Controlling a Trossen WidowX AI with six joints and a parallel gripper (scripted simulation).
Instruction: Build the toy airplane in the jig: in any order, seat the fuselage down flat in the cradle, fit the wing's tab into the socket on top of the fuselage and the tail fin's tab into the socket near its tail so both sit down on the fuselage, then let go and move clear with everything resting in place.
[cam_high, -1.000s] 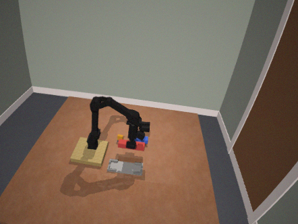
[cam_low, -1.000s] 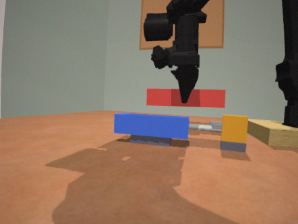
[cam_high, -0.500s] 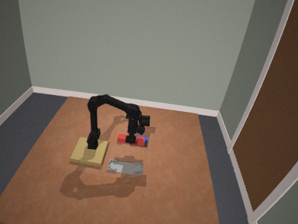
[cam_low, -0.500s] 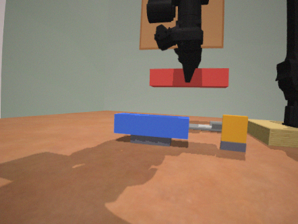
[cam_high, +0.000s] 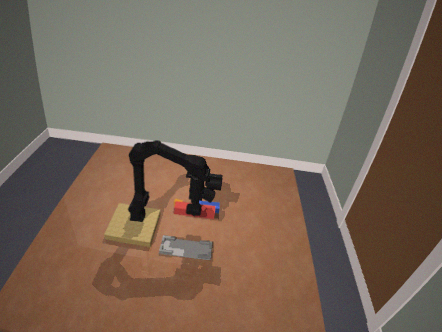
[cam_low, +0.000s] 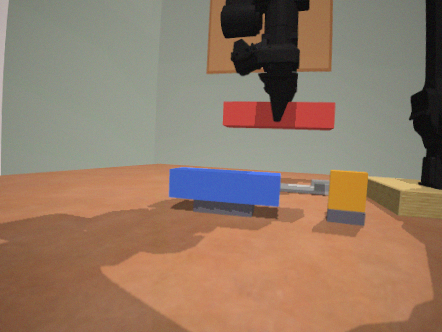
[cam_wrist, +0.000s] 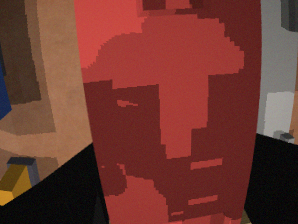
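My gripper (cam_high: 193, 212) (cam_low: 277, 119) (cam_wrist: 163, 142) is shut on the red fuselage (cam_high: 181, 209) (cam_low: 240, 115) (cam_wrist: 125, 55), near its middle. The fuselage hangs level, well above the table. A socket opening shows on its top at the upper edge of the wrist view. The blue wing (cam_high: 216, 205) (cam_low: 225, 186) (cam_wrist: 3, 102) lies on a low dark stand (cam_low: 223, 208). The orange tail fin (cam_high: 178, 201) (cam_low: 348, 191) (cam_wrist: 17, 184) stands on its own small stand (cam_low: 345, 217). The grey cradle (cam_high: 207, 256) (cam_low: 321, 187) (cam_wrist: 279, 65) holds no part.
The arm's yellowish base block (cam_high: 117, 230) (cam_low: 407, 197) is left of the cradle in the top view. In that view the wing and fin are partly hidden behind the fuselage and gripper, farther back than the cradle.
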